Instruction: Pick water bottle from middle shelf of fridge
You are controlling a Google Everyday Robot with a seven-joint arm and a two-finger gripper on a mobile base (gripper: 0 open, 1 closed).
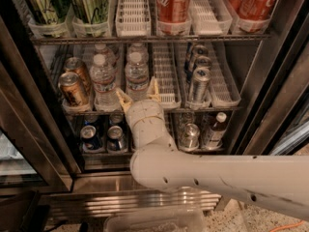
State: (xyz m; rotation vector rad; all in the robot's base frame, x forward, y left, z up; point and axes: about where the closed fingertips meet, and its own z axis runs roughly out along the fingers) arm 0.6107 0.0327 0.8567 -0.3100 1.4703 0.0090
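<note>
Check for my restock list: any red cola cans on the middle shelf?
No, the red cola cans stand one tier up; the gripper sits before the middle shelf, by a water bottle.

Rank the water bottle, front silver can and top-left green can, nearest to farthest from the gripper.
1. Water bottle, middle shelf, between the open gripper's fingers.
2. Silver can, same shelf, to the right.
3. Green can, top shelf, far left.
</note>
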